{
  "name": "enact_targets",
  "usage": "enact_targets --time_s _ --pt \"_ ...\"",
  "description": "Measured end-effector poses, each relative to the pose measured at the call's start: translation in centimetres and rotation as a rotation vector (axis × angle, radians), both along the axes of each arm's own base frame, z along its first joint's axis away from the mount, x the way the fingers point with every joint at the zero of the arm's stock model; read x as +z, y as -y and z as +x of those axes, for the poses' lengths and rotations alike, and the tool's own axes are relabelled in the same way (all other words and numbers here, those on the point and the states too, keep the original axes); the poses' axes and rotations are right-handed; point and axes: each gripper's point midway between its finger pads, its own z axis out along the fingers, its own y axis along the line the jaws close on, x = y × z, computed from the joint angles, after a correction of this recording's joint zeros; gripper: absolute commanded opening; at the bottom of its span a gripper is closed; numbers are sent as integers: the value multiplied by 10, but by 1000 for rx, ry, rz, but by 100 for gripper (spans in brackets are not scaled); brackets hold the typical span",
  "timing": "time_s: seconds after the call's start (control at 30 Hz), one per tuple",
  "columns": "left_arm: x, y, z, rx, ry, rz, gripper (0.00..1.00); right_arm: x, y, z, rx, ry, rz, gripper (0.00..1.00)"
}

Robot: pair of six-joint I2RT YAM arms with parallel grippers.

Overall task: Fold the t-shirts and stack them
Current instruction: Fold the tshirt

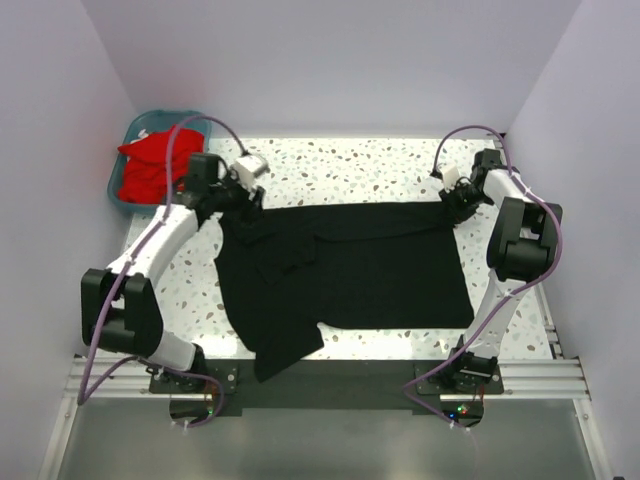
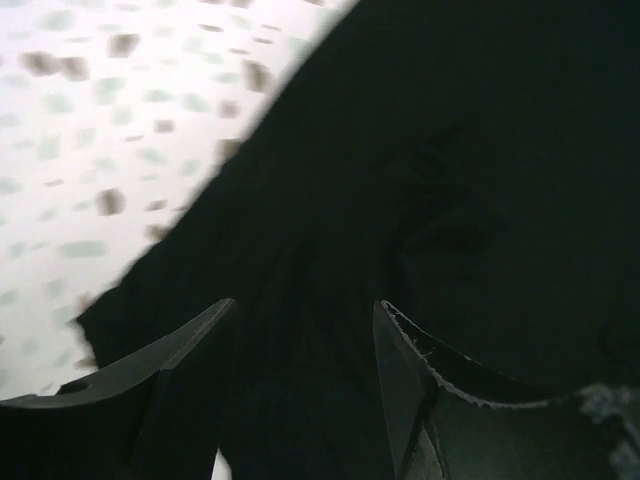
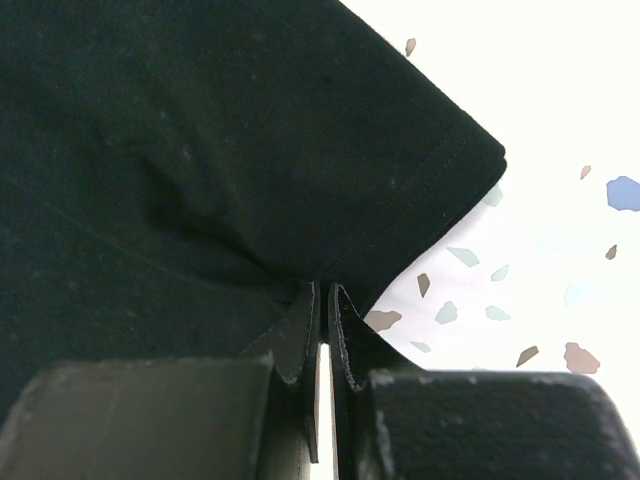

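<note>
The large black t-shirt [image 1: 370, 265] lies spread across the middle of the speckled table [image 1: 350, 165], one part trailing over the front edge. My left gripper [image 1: 243, 200] is at the shirt's far left corner. In the left wrist view this gripper [image 2: 305, 310] is open, its jaws wide apart with black cloth [image 2: 450, 150] between and under them. My right gripper [image 1: 455, 207] is at the far right corner. In the right wrist view it [image 3: 325, 290] is shut on the edge of the black cloth [image 3: 200, 130]. Red t-shirts [image 1: 148, 168] lie bunched in the basket.
The teal plastic basket [image 1: 135, 125] stands at the far left corner of the table, beside the left arm. White walls close in the table on the left, back and right. A metal rail [image 1: 540, 375] runs along the front edge.
</note>
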Motion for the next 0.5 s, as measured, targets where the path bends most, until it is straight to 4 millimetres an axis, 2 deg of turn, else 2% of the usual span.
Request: enact_targets --time_s 0.07,0.13,0.23,0.33,0.5 --pt "-15 38 -30 -144 -28 41 66 0 0 0 -4 -1 2 0" --pt "-38 64 -62 -266 -83 94 71 0 0 0 -7 -2 3 0" --pt "-66 81 -100 -386 -137 198 72 0 0 0 -11 -3 4 0" --pt "-80 88 -114 -450 -138 291 73 0 0 0 -11 -4 4 0" --pt "-98 90 -112 -478 -117 405 77 -1 -1 -1 -11 -5 4 0"
